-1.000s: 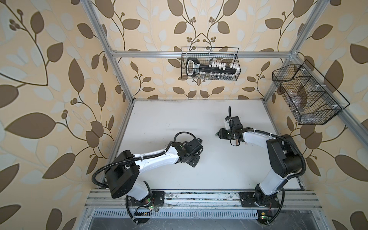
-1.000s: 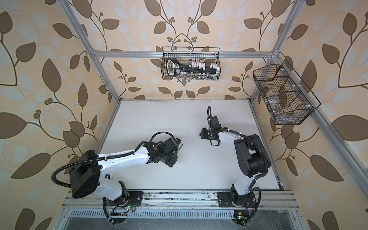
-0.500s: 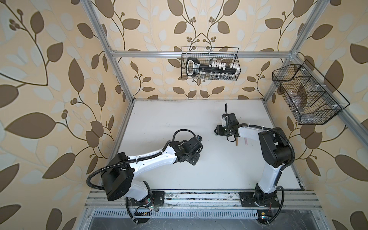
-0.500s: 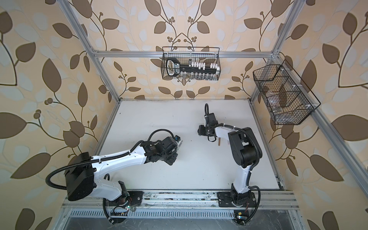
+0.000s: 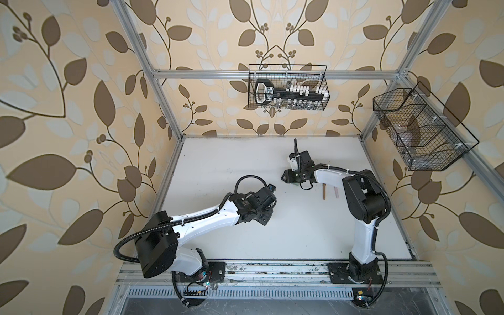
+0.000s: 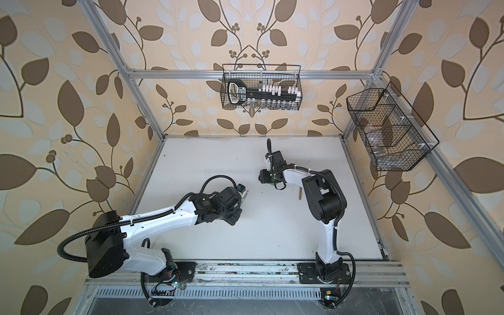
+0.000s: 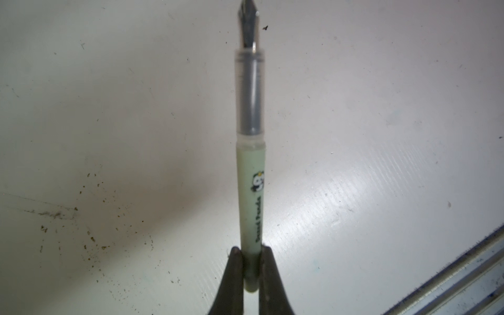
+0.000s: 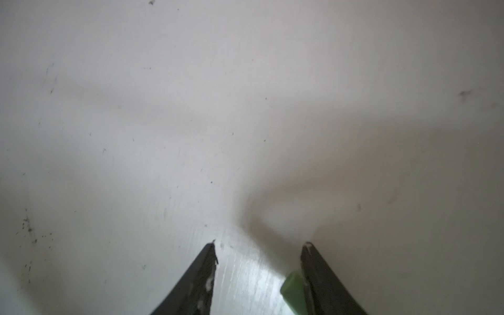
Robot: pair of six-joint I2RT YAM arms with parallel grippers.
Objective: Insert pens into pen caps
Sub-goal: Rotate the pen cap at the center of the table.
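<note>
Smooth plastic pen, scuffed semi-gloss table.

The white table is seen scuffed and speckled with marks; a brown pen and a pink pen are laid side by side on it.

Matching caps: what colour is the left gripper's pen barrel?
The pen is pale green, clearest in left wrist view.
</note>
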